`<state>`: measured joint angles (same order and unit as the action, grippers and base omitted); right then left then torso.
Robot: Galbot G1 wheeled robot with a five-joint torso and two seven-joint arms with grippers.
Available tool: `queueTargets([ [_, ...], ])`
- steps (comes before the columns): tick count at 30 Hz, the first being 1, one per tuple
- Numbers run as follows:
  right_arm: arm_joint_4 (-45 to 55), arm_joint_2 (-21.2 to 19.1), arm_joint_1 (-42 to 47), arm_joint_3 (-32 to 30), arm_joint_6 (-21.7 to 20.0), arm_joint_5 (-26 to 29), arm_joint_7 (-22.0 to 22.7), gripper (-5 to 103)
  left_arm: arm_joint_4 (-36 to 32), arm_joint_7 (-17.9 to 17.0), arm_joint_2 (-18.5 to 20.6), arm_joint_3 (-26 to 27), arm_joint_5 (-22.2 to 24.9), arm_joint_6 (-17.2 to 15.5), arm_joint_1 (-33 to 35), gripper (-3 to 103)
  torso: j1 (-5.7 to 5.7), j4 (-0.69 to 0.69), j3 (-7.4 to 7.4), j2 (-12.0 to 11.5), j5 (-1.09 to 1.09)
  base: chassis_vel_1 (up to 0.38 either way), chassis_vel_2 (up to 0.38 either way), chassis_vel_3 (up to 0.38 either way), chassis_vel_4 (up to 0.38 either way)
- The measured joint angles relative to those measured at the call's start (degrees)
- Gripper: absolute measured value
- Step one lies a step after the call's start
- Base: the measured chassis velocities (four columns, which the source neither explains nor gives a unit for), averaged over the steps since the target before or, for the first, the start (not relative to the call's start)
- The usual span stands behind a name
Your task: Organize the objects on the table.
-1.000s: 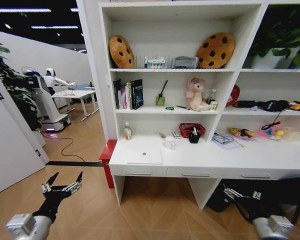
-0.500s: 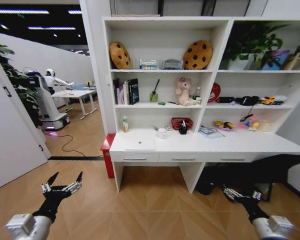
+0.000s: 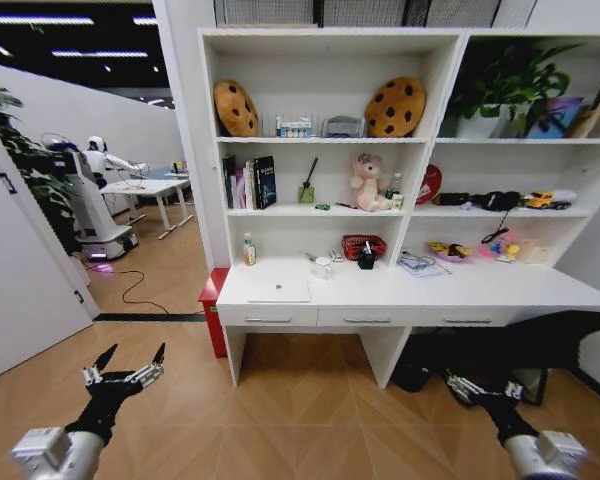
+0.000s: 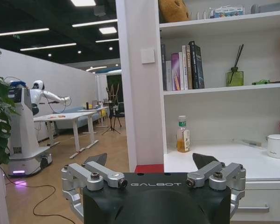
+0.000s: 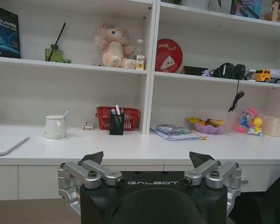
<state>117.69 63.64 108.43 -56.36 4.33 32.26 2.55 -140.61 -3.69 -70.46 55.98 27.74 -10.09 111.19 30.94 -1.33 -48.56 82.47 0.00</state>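
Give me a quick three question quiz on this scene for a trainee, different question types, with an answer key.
1. True or false: the laptop lies closed on the table.
2. The white mug stands: A) on the laptop, B) on the table beside the red basket, C) on the floor.
3. Fill in: the left gripper and right gripper are held level before the table, higher than its top, jaws ____.

Key: 1 true; 2 B; 3 open.
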Motion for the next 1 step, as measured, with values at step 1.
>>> queueTargets([
  [1, 0.00, 0.00, 0.00, 0.00, 0.00, 0.00, 0.00, 100, 0.00, 0.00, 0.00, 0.00, 0.00, 0.00, 0.00, 100, 0.00, 0.00, 0.00, 0.00, 0.00, 0.000, 0.000, 0.000, 0.000],
])
